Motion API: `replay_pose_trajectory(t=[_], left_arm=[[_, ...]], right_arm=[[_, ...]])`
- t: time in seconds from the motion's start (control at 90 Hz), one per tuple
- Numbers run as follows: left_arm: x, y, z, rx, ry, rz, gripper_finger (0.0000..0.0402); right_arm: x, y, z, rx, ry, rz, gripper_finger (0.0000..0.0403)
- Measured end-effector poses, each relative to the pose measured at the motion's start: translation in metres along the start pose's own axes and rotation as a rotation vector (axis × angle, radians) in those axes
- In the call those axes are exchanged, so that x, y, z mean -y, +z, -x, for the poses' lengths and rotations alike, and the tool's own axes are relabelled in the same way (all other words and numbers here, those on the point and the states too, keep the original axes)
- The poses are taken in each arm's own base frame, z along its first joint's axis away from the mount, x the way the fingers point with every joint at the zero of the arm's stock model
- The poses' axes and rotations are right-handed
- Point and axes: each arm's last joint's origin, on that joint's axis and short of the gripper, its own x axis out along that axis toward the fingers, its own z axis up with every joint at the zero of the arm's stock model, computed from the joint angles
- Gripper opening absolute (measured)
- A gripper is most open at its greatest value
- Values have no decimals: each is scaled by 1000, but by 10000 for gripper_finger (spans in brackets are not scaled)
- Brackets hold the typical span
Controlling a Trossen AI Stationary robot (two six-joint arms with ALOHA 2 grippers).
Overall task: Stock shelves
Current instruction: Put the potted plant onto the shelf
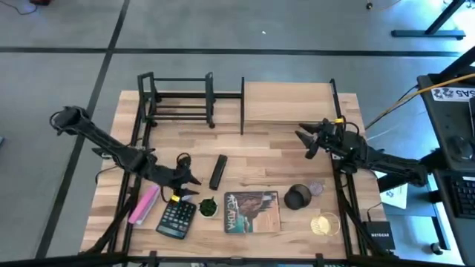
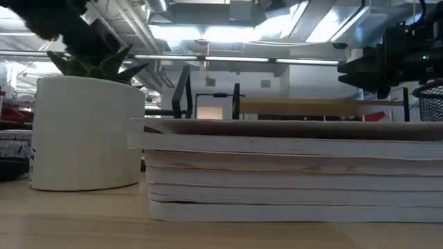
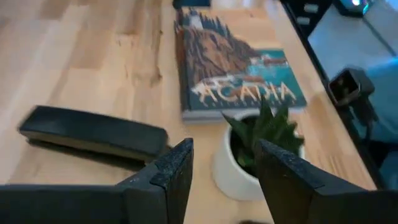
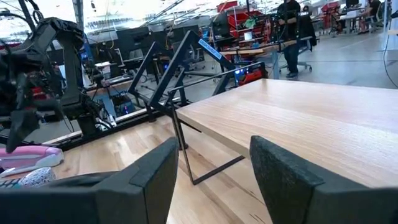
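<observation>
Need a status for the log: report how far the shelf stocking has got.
Nothing stocked: wooden shelf and black rack look empty. In hand: open left gripper hovers near the potted plant. Book, calculator and stapler remain on the table. Open right gripper waits beside the shelf.

Left gripper (image 1: 194, 185) open: potted plant (image 1: 208, 207) just ahead, book (image 1: 252, 211) beyond, stapler (image 1: 217, 171) alongside.

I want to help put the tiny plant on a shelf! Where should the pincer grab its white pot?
Grab the little potted plant by the round white pot's sides, coming from above. It stands upright; spiky leaves fill its top. The open left pincer hovers close by, wide enough for it.
</observation>
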Motion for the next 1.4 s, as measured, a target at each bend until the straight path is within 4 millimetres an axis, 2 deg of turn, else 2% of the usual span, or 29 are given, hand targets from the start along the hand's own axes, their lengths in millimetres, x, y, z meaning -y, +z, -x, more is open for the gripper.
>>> replay_pose_trajectory(t=[0.311, 0.6, 0.956, 1.056, 1.289, 1.4], left_arm=[[10, -9, -5, -53, -23, 12, 153], [13, -29, 1, -231, -10, 46, 153], [14, -31, 2, -276, -50, 80, 155], [14, -32, 2, -286, -52, 87, 174], [6, -42, 0, -321, -4, 90, 266], [6, -42, -1, -307, -19, 49, 295]], right_arm=[[0, 0, 0, 0, 0, 0, 186], [0, 0, 0, 0, 0, 0, 186], [0, 0, 0, 0, 0, 0, 186], [0, 0, 0, 1, 0, 0, 186], [0, 0, 0, 0, 0, 0, 186], [0, 0, 0, 1, 0, 0, 186]])
